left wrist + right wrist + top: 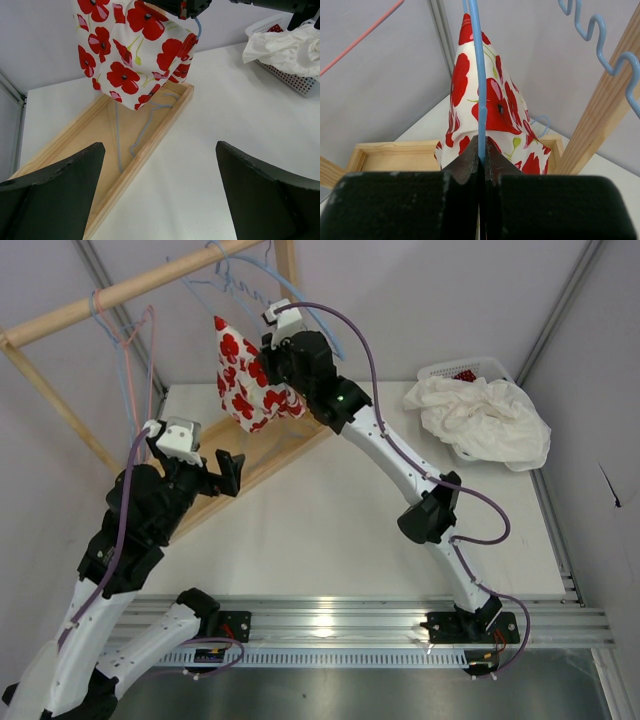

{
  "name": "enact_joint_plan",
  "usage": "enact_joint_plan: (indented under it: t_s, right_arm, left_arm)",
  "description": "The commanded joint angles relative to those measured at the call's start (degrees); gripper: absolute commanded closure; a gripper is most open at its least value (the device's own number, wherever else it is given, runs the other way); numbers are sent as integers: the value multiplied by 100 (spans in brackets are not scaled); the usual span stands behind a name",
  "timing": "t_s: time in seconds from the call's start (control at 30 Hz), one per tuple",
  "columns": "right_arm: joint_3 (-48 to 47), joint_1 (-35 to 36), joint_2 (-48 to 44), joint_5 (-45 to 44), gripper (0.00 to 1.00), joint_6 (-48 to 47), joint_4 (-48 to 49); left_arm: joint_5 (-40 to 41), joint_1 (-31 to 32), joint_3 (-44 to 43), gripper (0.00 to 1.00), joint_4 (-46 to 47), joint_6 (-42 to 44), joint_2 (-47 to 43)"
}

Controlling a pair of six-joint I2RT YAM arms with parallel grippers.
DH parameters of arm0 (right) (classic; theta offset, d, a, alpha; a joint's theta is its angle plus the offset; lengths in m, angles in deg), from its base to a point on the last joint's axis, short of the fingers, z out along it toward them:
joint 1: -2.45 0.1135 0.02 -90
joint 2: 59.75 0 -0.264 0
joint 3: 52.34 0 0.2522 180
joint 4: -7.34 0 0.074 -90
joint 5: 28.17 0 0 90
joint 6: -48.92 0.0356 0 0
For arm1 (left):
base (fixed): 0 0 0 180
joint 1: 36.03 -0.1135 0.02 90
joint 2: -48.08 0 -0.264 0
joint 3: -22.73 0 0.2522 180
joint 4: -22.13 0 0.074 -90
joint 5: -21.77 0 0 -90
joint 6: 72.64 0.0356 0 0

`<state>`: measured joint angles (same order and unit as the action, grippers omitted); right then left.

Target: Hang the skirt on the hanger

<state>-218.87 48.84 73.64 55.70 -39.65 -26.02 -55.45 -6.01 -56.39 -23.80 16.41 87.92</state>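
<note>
The skirt (pixel 243 380), white with red poppies, hangs from a blue hanger (pixel 476 60) above the wooden rack's base tray (pixel 255 462). My right gripper (pixel 270 368) is shut on the blue hanger's wire, as the right wrist view (pixel 481 150) shows, with the skirt (pixel 495 107) draped just beyond the fingertips. My left gripper (pixel 232 472) is open and empty, high over the table beside the base tray. From the left wrist view (pixel 160 145), the skirt (pixel 135 50) hangs ahead over the tray.
A wooden rail (pixel 130 285) carries a pink hanger (pixel 140 335) and a wavy blue hanger (pixel 235 275). A grey-blue hanger (pixel 145 125) lies in the base tray (pixel 65 145). A white cloth (pixel 485 420) lies heaped over a white basket (pixel 460 370) at the far right.
</note>
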Motion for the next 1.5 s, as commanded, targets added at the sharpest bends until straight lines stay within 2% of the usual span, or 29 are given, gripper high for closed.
enact_joint_plan:
  t_s: [0.0,0.3,0.63,0.73,0.77,0.8,0.83,0.97,1.03,1.17,1.33,1.47]
  right_arm:
    - [-377,1,30,-186,100,-29,606]
    - [-315,45,65,-292,100,-46,500]
    - [-306,81,285,-406,99,94,931]
    - [-297,72,206,-363,84,85,975]
    - [-297,72,127,-336,67,77,966]
    - [-271,72,92,-258,60,77,975]
    - [-254,81,48,-248,58,68,940]
    - [-201,133,-154,-222,34,7,782]
    - [-139,177,-233,-231,25,-55,651]
    - [-25,212,-567,-266,20,-3,413]
    - [396,239,-1410,-213,13,15,-53]
    - [1097,335,-2113,-292,1,-29,-553]
  left_arm:
    - [-126,-23,-126,0,79,225,-63]
    - [-91,-31,-12,0,157,280,-134]
    - [23,-31,50,1,114,262,-274]
    - [23,-31,41,1,140,279,-266]
    - [23,-31,41,0,166,271,-257]
    - [23,-23,50,1,166,262,-257]
    - [15,-23,59,0,184,253,-248]
    - [-64,-31,111,0,237,183,-239]
    - [-56,-31,94,0,237,148,-239]
    - [41,-23,85,0,272,148,-204]
    - [24,-31,76,1,289,-326,15]
    - [6,-31,41,0,307,-494,103]
